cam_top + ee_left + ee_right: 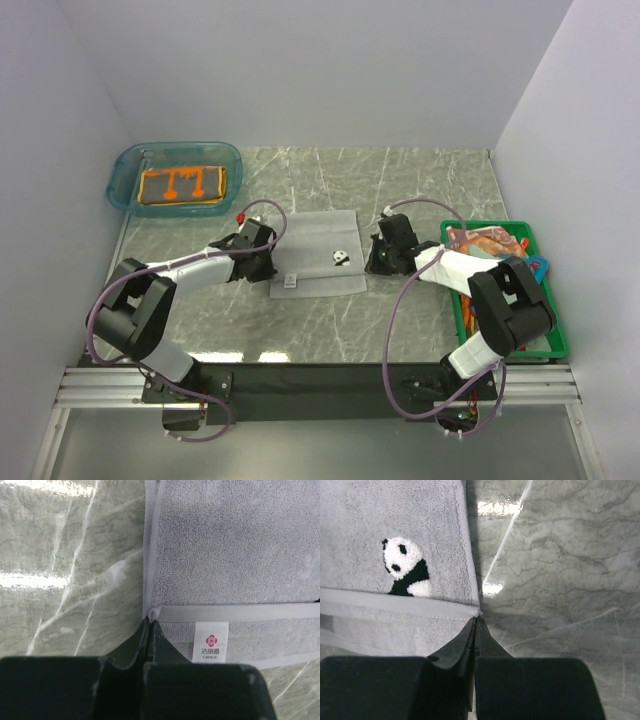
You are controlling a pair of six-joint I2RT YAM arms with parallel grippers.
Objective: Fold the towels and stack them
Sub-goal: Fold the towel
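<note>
While both arms reach over the worktop (430, 180), the items stand as follows, each placed by the grey towel (317, 252).

Grey towel: lies flat at mid-worktop, its near edge folded over in a band. It carries a stitched black-and-white panda (405, 572) towards its right side and a small white label (210, 642) with a pink flower mark at its near left corner.

Left claw (150, 622): drawn fully together, its tips against the towel's left edge where the folded band begins. Whether cloth is nipped between them cannot be told.

Right claw (476, 621): likewise drawn tight, its tips at the towel's right edge at the end of the band, just below the panda. A grip on cloth cannot be told.

Orange-brown towel (182, 185): folded, with orange lines, lying inside a clear teal tub (120, 170) beyond and left of the grey towel, well apart from it.

Patterned towel (480, 243): red with blue, crumpled in a green crate (556, 320) to the right of the grey towel.
</note>
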